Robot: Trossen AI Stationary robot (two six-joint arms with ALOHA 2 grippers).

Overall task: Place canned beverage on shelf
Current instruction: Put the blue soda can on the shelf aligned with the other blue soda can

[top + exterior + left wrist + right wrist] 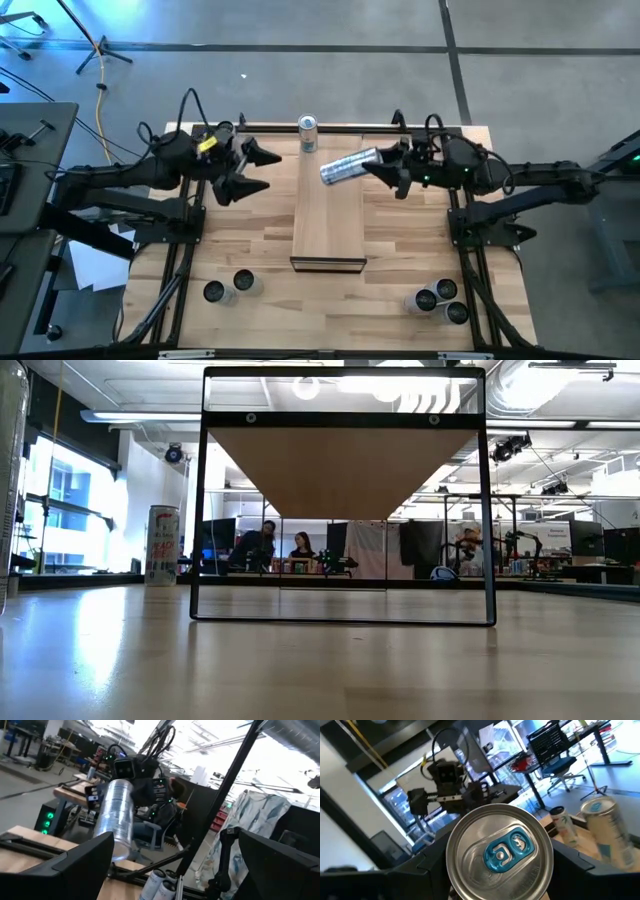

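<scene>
The shelf [328, 215], a long light-wood platform on a black frame, runs from near to far down the table's middle; the low view shows its underside [340, 465]. One can [307, 133] stands upright on its far end. My right gripper [377, 165] is shut on a silver can [347, 166], held above the shelf's far right part. My left gripper [262, 170] hangs open, with nothing between its fingers, left of the shelf's far part, facing the held can [116, 815]. My right gripper pinches the silver can's round wall between its two fingers [427, 865], at the end with the blue tab [506, 851], which faces the wrist. The fingers come level from the table's right and lie along the can. The can lies roughly on its side, lifted clear of the shelf.
Two cans [230, 287] stand near the table's front left corner and three cans [440, 298] near the front right. In the low view one can [162, 545] stands at the left. The arms' black frames flank the shelf. People sit in the room beyond.
</scene>
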